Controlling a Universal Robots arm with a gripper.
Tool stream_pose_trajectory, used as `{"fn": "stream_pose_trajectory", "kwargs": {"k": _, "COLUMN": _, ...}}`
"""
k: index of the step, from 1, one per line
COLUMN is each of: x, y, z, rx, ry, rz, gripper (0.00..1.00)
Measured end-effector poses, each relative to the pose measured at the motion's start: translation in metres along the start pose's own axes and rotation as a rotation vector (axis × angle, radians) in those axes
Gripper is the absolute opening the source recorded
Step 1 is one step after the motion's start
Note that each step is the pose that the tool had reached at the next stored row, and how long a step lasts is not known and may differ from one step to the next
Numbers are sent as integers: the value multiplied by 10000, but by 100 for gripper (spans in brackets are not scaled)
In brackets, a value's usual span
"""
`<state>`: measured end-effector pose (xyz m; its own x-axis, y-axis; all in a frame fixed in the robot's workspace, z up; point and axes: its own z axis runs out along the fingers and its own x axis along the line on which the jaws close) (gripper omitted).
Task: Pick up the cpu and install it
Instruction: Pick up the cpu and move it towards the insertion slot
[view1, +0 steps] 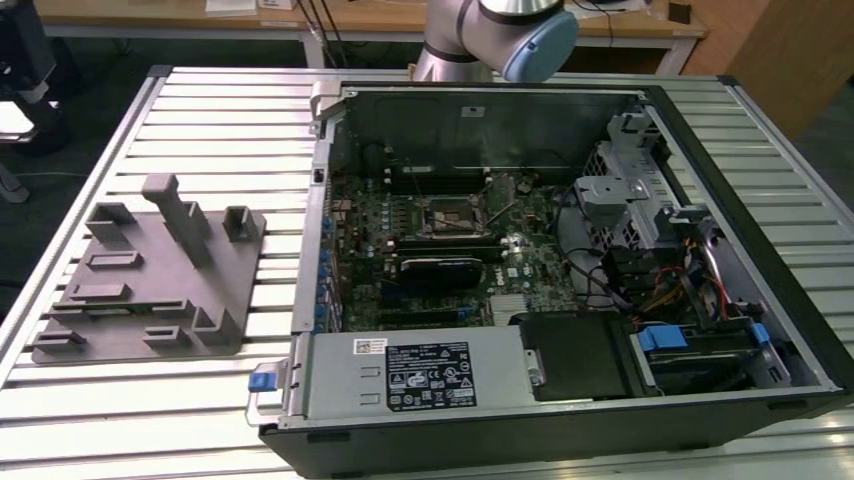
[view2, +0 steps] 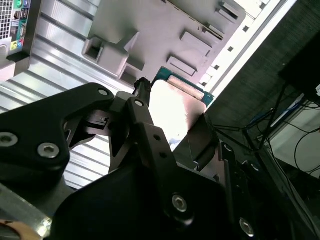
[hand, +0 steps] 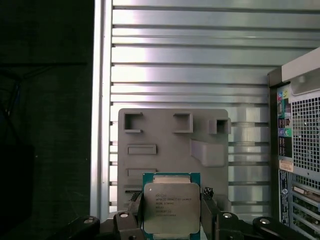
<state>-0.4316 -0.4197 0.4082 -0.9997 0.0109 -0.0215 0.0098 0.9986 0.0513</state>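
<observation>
Item: cpu (hand: 171, 202), silver-topped, pinched by two opposite edges between the fingers of the gripper (hand: 171, 222); the grey fixture plate (hand: 165, 142) lies beyond the fingertips. Hazard, as judged: this edge-only hold could let a jolt tilt or drop the chip, so that it meets the socket (view1: 447, 213) askew.

Ribbed metal counter (view1: 134, 400) carries a grey fixture plate (view1: 147, 290) near its edge at the exterior view's left, and an open computer case (view1: 561, 430) (side panel off) just beside it.

Robotics lab: slatted aluminium table (view1: 134, 400), opened computer tower (view1: 481, 112), robot arm (view1: 505, 35) behind
</observation>
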Motion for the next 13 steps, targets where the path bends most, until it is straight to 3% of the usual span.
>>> {"fn": "stream_pose_trajectory", "kwargs": {"k": 13, "x": -275, "y": 2, "z": 7, "rx": -1, "ry": 8, "rz": 0, "gripper": 54}}
